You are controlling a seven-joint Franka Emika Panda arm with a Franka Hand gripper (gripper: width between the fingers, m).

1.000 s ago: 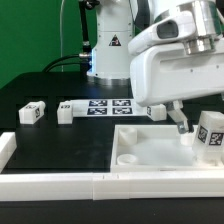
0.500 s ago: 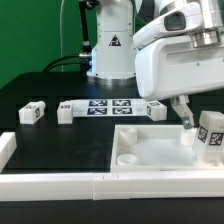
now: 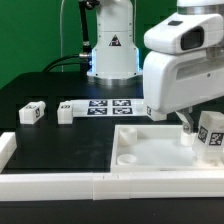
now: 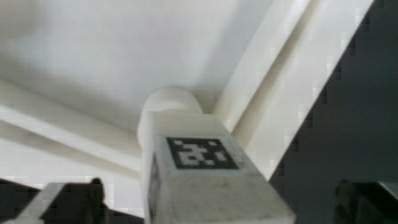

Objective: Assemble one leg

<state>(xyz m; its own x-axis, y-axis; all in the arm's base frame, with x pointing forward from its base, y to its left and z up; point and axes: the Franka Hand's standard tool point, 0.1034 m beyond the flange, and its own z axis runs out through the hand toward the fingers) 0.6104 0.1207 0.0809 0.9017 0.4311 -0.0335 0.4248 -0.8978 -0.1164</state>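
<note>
A leg [image 3: 212,135], a small white block with a black-and-white tag, stands at the right end of the large white panel [image 3: 150,150] in the exterior view. In the wrist view the same leg [image 4: 196,150] rises between my fingers, with the panel's rim behind it. My gripper [image 4: 217,205] is open. Its dark fingertips [image 4: 68,203] stand wide apart on either side of the leg and do not touch it. In the exterior view one finger [image 3: 185,122] hangs just left of the leg; the other is hidden.
Two more legs [image 3: 33,112] [image 3: 66,112] lie on the black table at the exterior view's left, beside the marker board [image 3: 108,106]. Another leg [image 3: 151,110] is partly hidden behind my arm. A white rail [image 3: 60,185] runs along the front.
My gripper has turned nearly in place, with the fingers still around the leg on the panel. The legs and the panel have not moved.
</note>
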